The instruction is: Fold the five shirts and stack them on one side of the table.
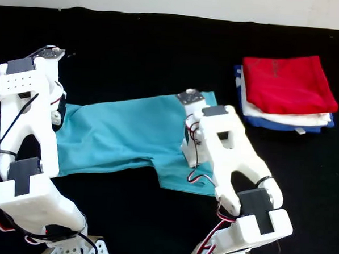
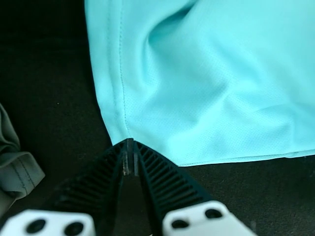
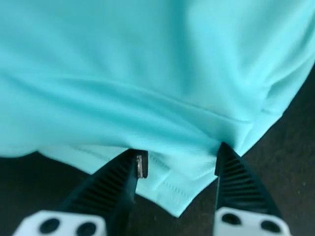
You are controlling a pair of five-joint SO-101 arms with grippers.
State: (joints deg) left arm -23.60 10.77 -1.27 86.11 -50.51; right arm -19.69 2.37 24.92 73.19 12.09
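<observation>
At one corner of the teal shirt point(image 1: 123, 133), the left gripper point(image 2: 129, 155) is clamped shut on the hem. The right gripper point(image 3: 181, 155) is spread wide over another edge. Off to the side, the high view adds a folded stack point(image 1: 288, 93).

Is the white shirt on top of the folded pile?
No, the red shirt lies on top of the pile, with the white shirt under it and the blue shirt at the bottom.

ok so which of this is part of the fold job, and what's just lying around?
Job:
- teal shirt, spread out mid-table
- red shirt on white shirt on blue shirt, folded and stacked
- left gripper, shut on the teal shirt's corner
- right gripper, open over its hem
- grey cloth, probably another shirt

Lying about:
- black table cover, just the surface
</observation>
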